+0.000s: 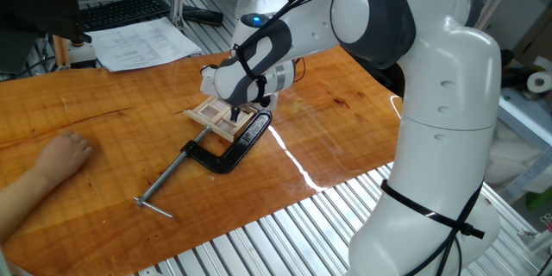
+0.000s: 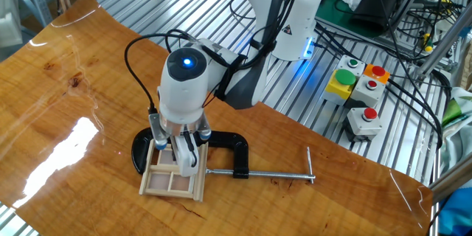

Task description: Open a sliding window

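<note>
Light-wood sliding window (image 2: 172, 180) lies flat on the glossy tabletop (image 2: 59, 103), held in the black C-clamp (image 2: 221, 155), with the hand (image 2: 184, 164) pointing straight down onto its frame, fingers close together, grip unclear.

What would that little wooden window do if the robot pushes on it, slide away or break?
The window looks thin and light, so alone it would probably skid on the glossy table. The black clamp seems to pin its frame, so likely only the sash shifts. Its slim crossbars look fragile; hard pressing from the end effector might snap them.
</note>
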`<action>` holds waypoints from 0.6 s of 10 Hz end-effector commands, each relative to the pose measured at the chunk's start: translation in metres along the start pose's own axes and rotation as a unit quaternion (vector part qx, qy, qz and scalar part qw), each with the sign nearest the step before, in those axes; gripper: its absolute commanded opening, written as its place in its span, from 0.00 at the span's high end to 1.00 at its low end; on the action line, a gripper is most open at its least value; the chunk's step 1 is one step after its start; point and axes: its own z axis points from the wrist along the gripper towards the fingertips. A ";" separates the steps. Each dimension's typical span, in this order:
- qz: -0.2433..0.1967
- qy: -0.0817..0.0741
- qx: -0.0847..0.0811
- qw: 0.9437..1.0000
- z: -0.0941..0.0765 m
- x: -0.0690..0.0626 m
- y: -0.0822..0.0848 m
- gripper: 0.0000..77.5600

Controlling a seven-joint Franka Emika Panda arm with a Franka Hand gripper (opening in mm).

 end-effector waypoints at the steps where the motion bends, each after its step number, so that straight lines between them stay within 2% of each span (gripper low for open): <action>1: 0.007 -0.001 0.000 1.000 -0.005 0.007 0.004 1.00; 6: 0.014 0.002 0.002 1.000 -0.008 0.017 0.007 1.00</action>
